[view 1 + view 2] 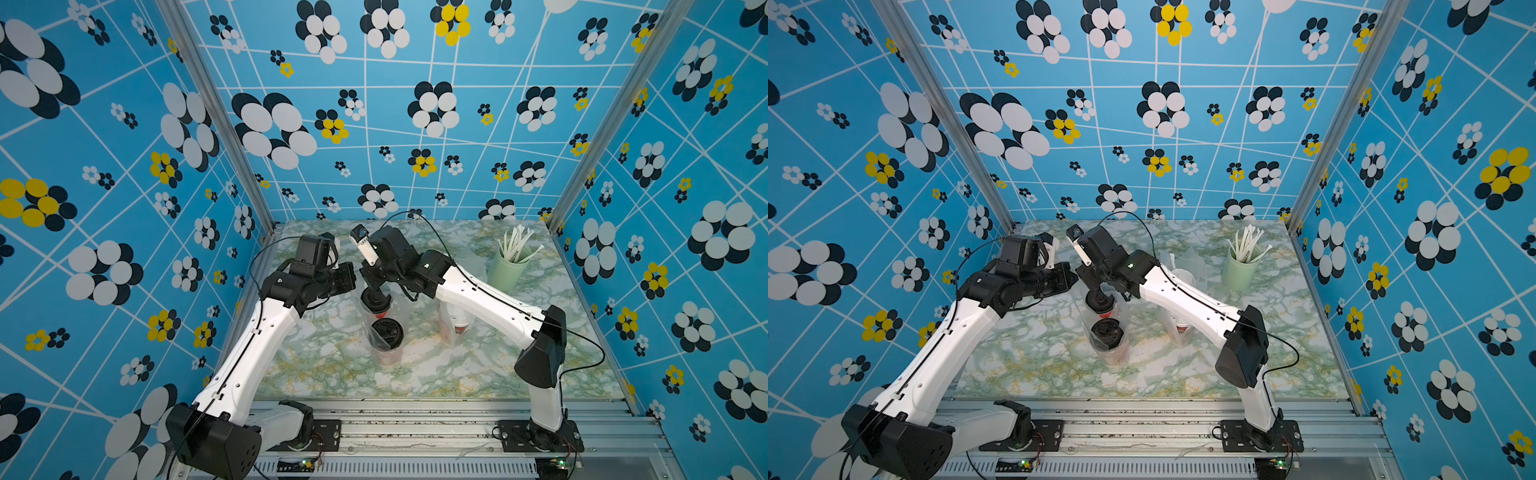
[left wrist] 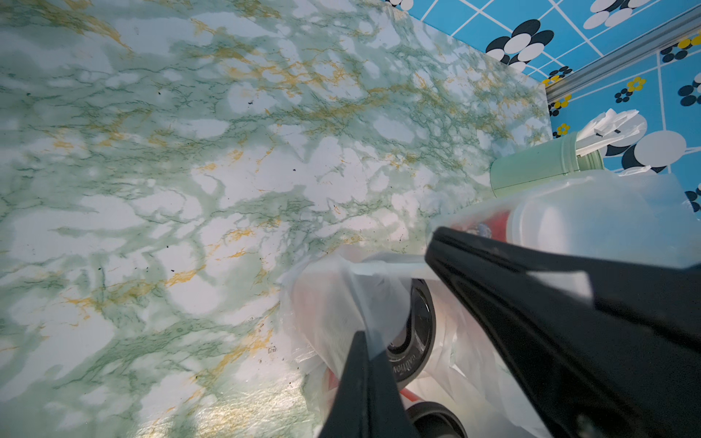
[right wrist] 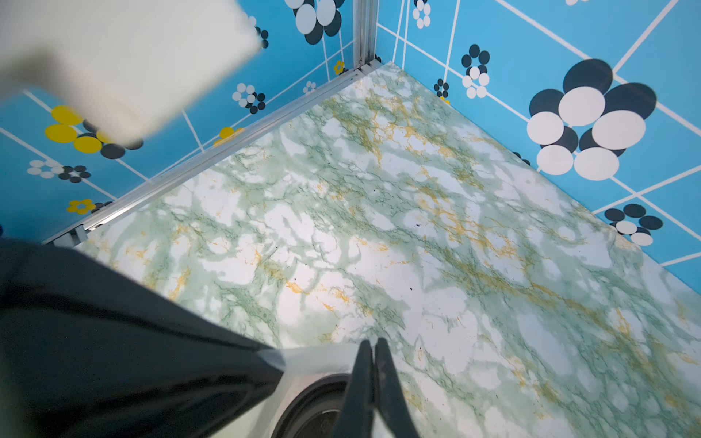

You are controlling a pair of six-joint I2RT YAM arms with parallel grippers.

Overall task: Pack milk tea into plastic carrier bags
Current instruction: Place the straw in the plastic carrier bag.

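Milk tea [image 1: 386, 332], red-printed paper cups with black dome lids, inside thin transparent plastic carrier bag [image 2: 326, 303]; left gripper [image 2: 362, 335] and right gripper [image 3: 373, 343] clenched on its film.

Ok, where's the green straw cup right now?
In both top views the pale green straw cup stands upright near the table's far right corner, beyond the right arm and behind the bagged white-lidded cups.

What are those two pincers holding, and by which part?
The left pincer and the right pincer each pinch the top edge of the clear carrier bag holding the black-lidded cups.
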